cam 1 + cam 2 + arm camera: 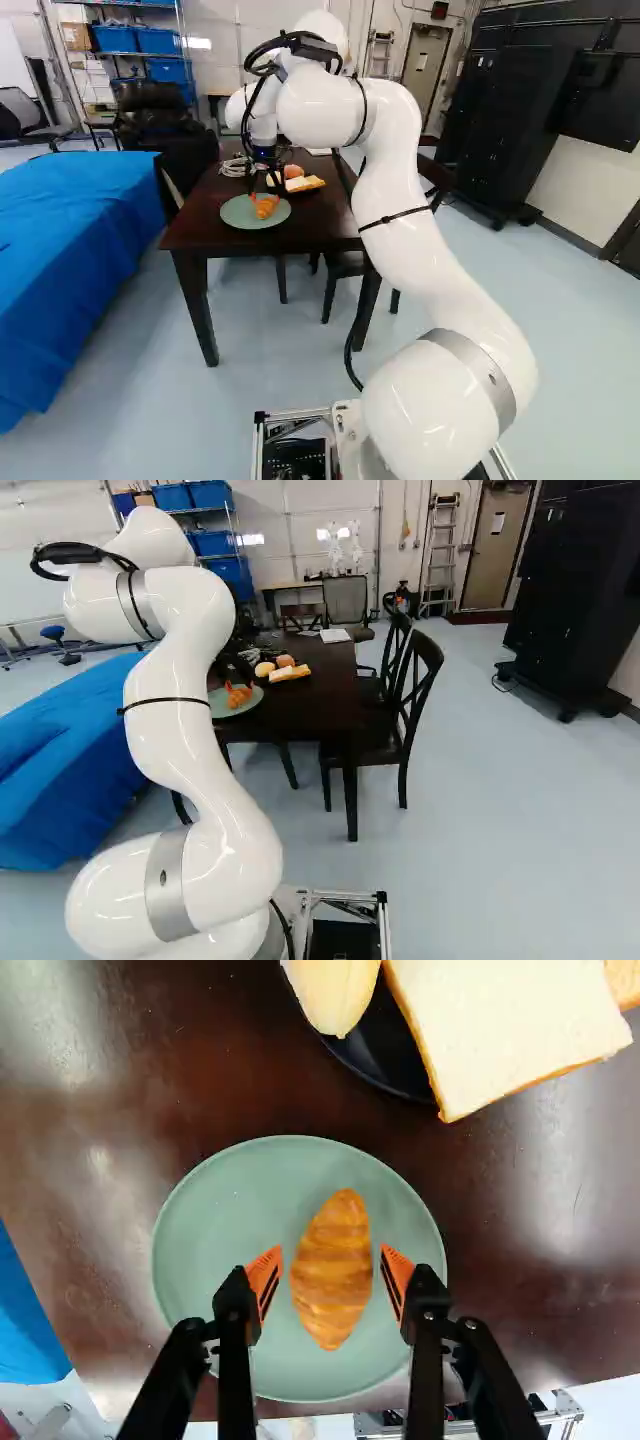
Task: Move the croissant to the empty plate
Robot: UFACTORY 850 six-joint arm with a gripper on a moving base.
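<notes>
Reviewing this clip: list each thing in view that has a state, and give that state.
Gripper: open, a finger on either side of the croissant
Croissant: whole, on the green plate, ungripped
Green plate: upright, holding only the croissant
Black dish: loaded, bread slice overhanging its rim

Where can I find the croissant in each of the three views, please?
Left base view: the croissant is left of the middle, on the green plate, near the table's front edge.
Right base view: the croissant is in the left half, just right of the white arm.
Wrist view: the croissant is between the open jaws, with a gap on each side.
Shared landmark: the green plate under it.
</notes>
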